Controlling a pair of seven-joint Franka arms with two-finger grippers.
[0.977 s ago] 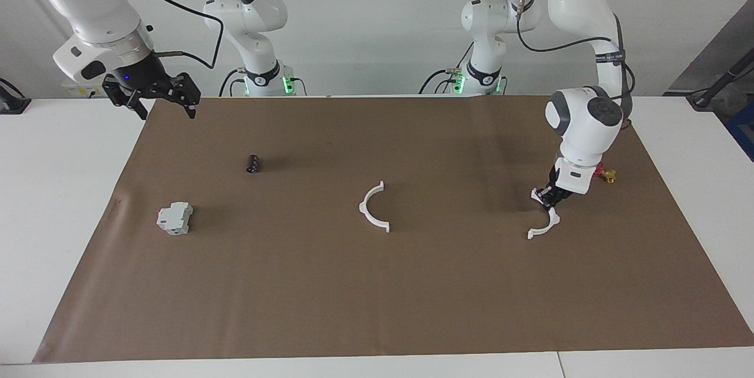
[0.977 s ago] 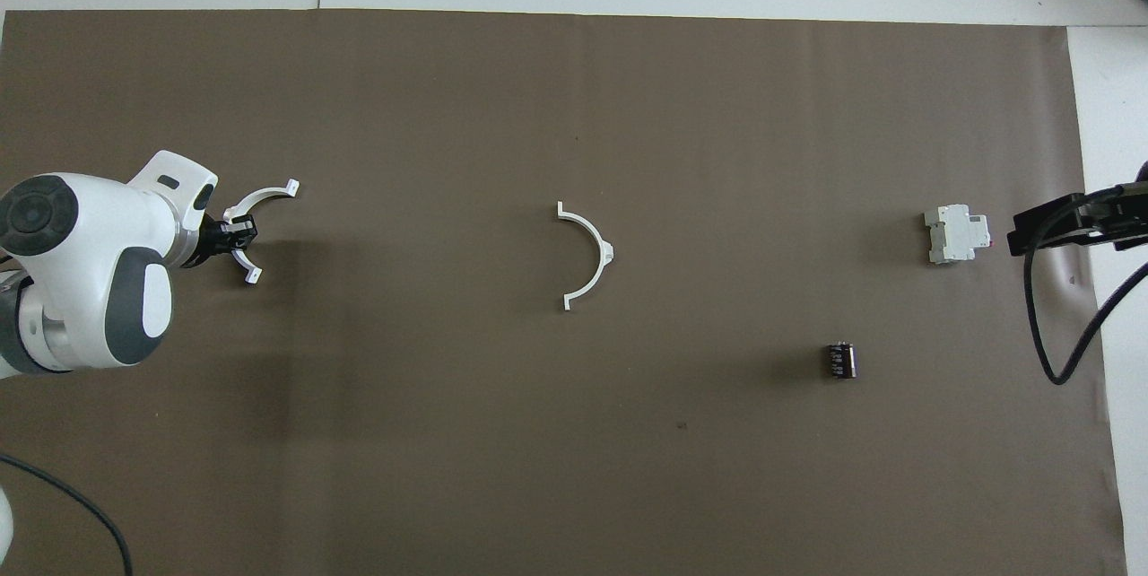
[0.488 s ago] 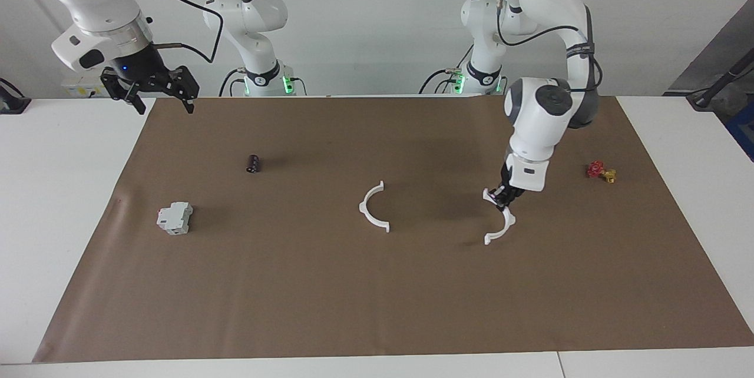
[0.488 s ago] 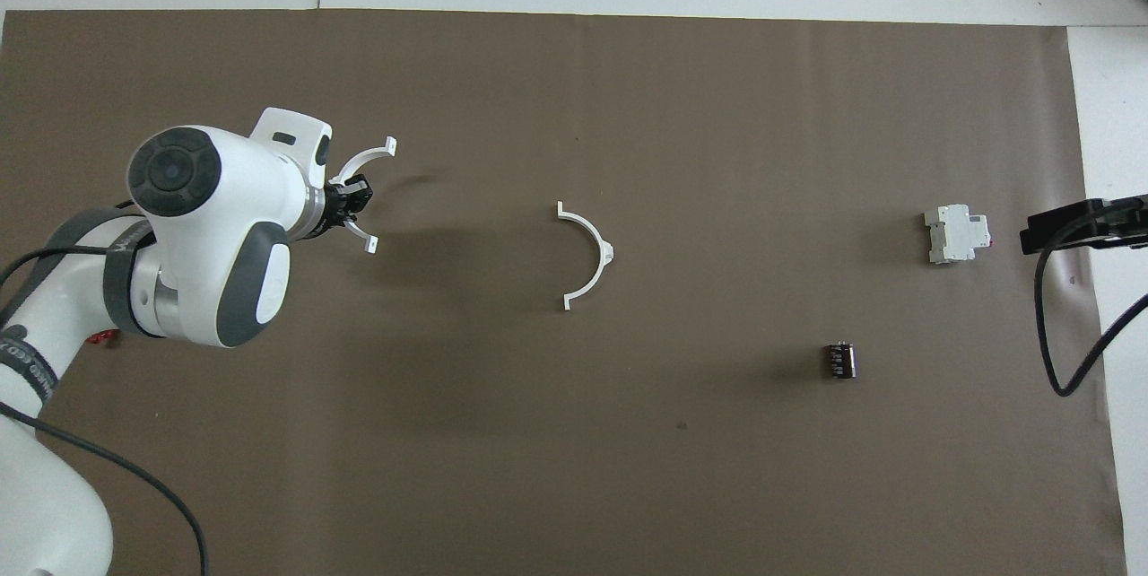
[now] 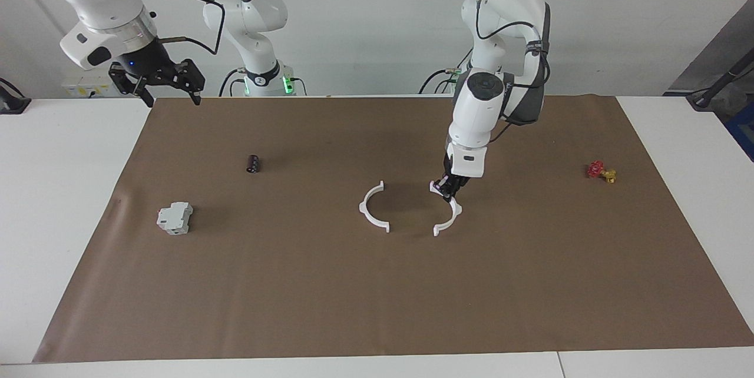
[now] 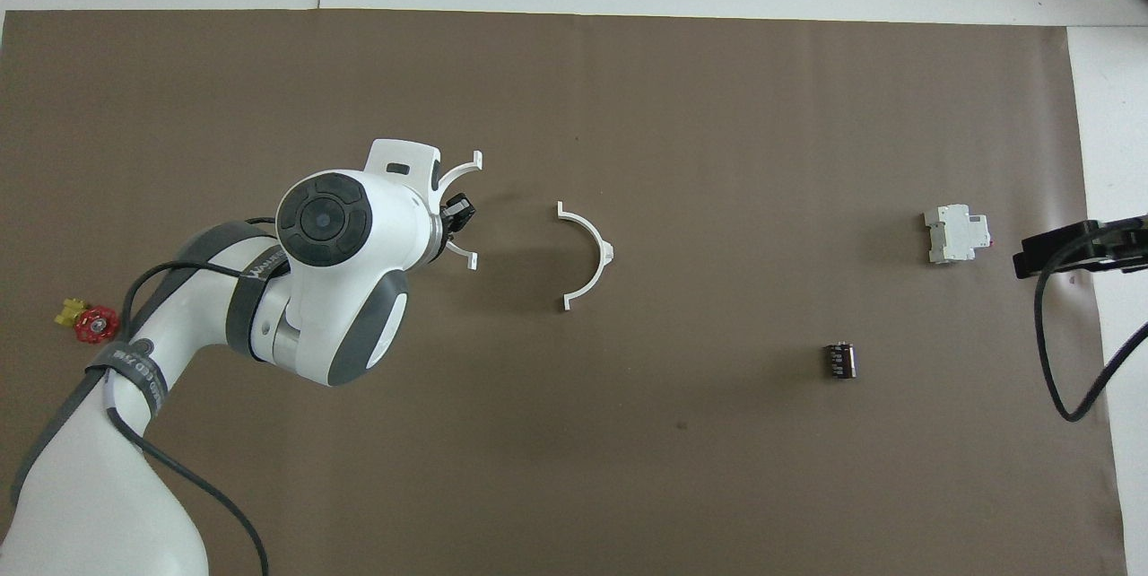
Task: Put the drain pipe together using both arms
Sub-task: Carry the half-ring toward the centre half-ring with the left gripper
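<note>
One white half-ring of the drain pipe (image 5: 371, 208) (image 6: 594, 255) lies flat near the middle of the brown mat. My left gripper (image 5: 447, 186) (image 6: 457, 213) is shut on the other half-ring (image 5: 452, 213) (image 6: 459, 170), gripping it near its middle. That piece hangs low over the mat just beside the lying one, toward the left arm's end. Their open sides face each other with a gap between them. My right gripper (image 5: 171, 95) (image 6: 1076, 246) hangs open and holds nothing, over the mat's edge at the right arm's end.
A grey-white boxy block (image 5: 174, 218) (image 6: 956, 234) and a small black cylinder (image 5: 253, 163) (image 6: 840, 360) sit toward the right arm's end. A small red and yellow valve (image 5: 601, 171) (image 6: 88, 322) lies toward the left arm's end. The brown mat (image 5: 377, 295) covers most of the table.
The left arm has carried its half-ring from the left arm's end of the mat to just beside the lying half-ring. The right gripper has shifted only slightly.
</note>
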